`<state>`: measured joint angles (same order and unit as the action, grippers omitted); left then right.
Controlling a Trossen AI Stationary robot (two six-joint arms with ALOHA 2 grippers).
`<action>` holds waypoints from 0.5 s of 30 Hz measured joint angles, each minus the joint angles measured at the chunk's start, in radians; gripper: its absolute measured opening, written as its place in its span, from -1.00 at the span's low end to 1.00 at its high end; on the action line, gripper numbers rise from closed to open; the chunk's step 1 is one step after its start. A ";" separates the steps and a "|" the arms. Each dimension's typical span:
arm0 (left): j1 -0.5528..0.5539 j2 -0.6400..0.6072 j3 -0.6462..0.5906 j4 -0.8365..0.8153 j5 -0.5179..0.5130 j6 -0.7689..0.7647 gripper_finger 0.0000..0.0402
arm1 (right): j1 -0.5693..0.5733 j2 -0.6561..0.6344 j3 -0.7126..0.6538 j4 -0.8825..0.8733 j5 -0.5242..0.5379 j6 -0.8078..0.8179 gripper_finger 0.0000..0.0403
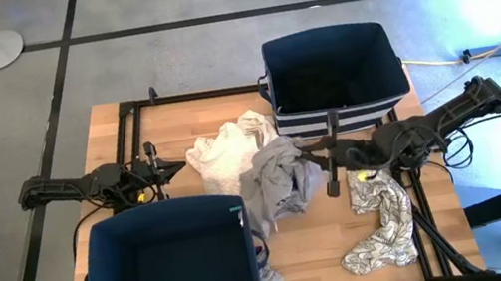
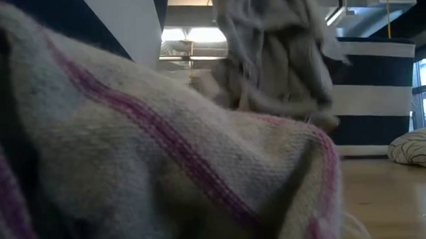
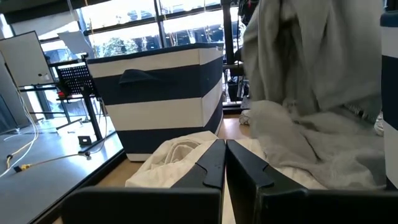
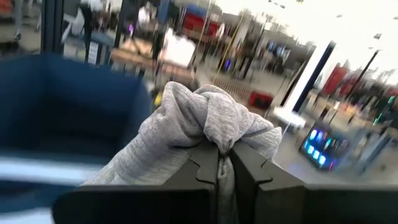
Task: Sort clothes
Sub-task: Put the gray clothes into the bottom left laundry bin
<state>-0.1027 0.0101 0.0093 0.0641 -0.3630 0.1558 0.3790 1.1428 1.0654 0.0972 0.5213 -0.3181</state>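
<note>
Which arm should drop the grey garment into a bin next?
Right. The right gripper is already shut on the grey garment, lifted beside the far bin. The left gripper sits shut and empty-handed.

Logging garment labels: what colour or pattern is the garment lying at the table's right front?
White with dark squiggly print, clearest in the high view.

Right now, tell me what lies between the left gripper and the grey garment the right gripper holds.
In the high view, the white garment lies crumpled between the left gripper and the grey garment pinched by the right gripper.
</note>
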 joint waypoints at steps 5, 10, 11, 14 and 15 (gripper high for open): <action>0.000 0.000 0.000 0.000 0.000 0.000 -0.99 | 0.000 0.001 0.042 0.127 -0.001 -0.120 -0.90; 0.000 0.000 0.000 0.000 0.000 0.000 -0.99 | -0.025 0.010 0.098 0.175 -0.022 -0.199 -0.90; 0.000 0.000 0.000 0.000 0.000 0.000 -0.99 | -0.033 0.014 0.110 0.175 -0.034 -0.207 -0.90; 0.000 0.000 0.000 0.000 0.000 0.000 -0.99 | -0.073 0.037 0.153 0.194 -0.098 -0.210 -0.90; 0.000 0.000 0.000 0.000 0.000 0.000 -0.99 | -0.088 0.046 0.171 0.198 -0.119 -0.211 -0.90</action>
<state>-0.1025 0.0101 0.0093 0.0638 -0.3629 0.1558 0.2912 1.1884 1.2364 0.2951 0.4024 -0.5287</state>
